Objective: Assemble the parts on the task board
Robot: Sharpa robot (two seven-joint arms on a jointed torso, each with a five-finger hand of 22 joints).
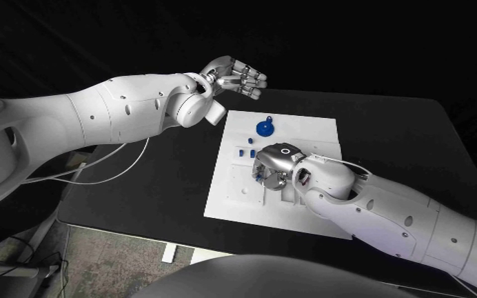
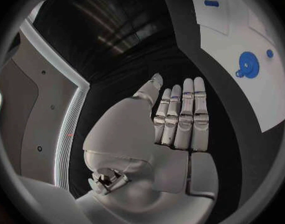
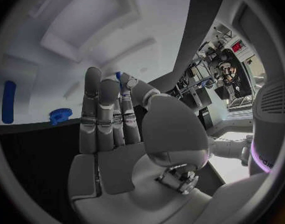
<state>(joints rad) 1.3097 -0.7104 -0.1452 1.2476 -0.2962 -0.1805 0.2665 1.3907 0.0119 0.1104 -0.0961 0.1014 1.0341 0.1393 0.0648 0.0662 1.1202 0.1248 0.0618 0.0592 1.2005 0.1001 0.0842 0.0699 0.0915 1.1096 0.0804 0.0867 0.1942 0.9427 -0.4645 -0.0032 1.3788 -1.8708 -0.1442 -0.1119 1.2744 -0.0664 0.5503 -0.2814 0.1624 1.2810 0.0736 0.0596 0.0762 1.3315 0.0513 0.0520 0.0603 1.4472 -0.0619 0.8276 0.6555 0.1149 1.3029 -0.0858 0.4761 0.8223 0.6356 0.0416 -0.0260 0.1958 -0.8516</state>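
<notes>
Task board [image 1: 318,132] with blue parts [image 1: 265,128], right hand [image 1: 272,168] above.

Two bulky white arms w/ smooth rounded shells, small dark screw holes along each, left hand [image 1: 236,77] and right hand [image 1: 273,167] in silver metal (jointed fingers, dark seams), thin white cable [image 1: 109,167] trailing under left arm

Blue parts [image 1: 265,128], white task board [image 1: 318,131], blk table [image 1: 149,187]

My head camera looks steeply down on the flat white task board [image 1: 298,129]. Each wrist camera sits close behind its own hand. All three share that board.
</notes>
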